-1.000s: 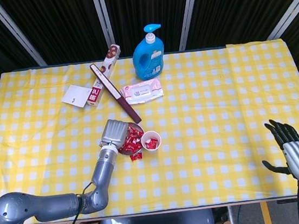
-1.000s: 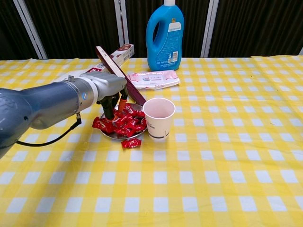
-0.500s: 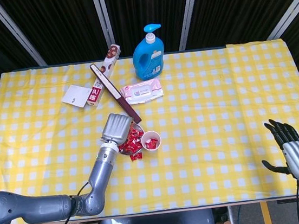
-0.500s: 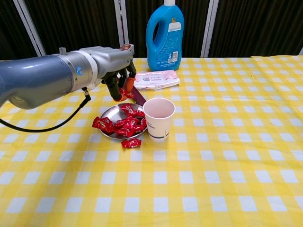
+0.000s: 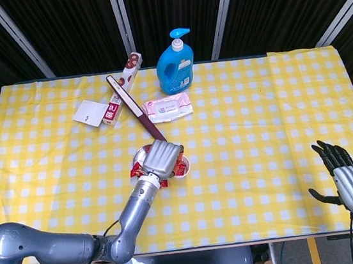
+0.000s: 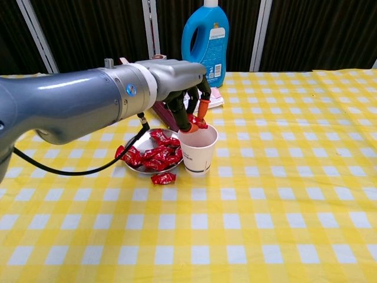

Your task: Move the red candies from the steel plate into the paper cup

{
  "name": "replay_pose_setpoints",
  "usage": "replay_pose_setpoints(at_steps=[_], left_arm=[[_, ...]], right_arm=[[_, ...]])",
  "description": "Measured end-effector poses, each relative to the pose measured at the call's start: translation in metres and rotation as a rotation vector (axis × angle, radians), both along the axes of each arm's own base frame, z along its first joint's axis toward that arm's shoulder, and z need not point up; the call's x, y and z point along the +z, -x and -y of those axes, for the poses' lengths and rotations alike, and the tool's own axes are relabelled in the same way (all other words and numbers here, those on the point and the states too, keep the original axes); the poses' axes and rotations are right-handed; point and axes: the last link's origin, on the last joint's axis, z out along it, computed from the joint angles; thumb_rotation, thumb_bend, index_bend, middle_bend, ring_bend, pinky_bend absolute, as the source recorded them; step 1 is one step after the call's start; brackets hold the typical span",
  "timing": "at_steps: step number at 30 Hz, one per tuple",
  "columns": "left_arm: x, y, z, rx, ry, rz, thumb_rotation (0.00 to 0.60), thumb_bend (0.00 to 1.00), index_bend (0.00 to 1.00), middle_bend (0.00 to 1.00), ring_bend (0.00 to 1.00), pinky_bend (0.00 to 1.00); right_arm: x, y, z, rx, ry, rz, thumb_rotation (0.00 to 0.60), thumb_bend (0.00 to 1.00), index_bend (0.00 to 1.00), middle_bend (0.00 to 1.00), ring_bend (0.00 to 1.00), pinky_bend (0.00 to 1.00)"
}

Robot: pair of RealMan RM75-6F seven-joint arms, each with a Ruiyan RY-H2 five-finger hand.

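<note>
My left hand (image 6: pixel 187 101) hovers just over the rim of the white paper cup (image 6: pixel 198 152) and pinches one red candy (image 6: pixel 196 122) between thumb and fingertip. In the head view that left hand (image 5: pixel 164 158) covers part of the cup (image 5: pixel 182 168). The steel plate (image 6: pixel 134 142) stands left of the cup, heaped with several red candies (image 6: pixel 155 154). One stray red candy (image 6: pixel 162 178) lies on the cloth in front of the plate. My right hand (image 5: pixel 348 178) is held open at the table's near right edge, far from the plate.
Behind the plate lie a dark red flat box (image 5: pixel 133 107), a wipes packet (image 5: pixel 168 108), a blue detergent bottle (image 5: pixel 175 63), a slim carton (image 5: pixel 120 88) and a white card (image 5: pixel 89 112). The yellow checked cloth (image 5: pixel 264 115) stretches to the right.
My left hand rose from the plate with a red candy and travelled right, from above the plate to above the cup's mouth. The right hand has stayed still.
</note>
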Motion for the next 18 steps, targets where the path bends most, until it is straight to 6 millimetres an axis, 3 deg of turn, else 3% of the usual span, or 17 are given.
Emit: replay_pose_setpoints(at_steps=[7, 18], left_arm=[[-0.004, -0.002, -0.001, 0.012, -0.007, 0.000, 0.600, 0.22, 0.41, 0.44, 0.81, 0.89], [0.014, 0.012, -0.010, 0.042, -0.060, -0.003, 0.600, 0.20, 0.37, 0.41, 0.81, 0.89]], right_arm=[[0.001, 0.000, 0.000, 0.003, 0.000, 0.003, 0.600, 0.28, 0.00, 0.00, 0.00, 0.00], [0.001, 0.000, -0.001, 0.003, 0.005, 0.001, 0.600, 0.28, 0.00, 0.00, 0.00, 0.00]])
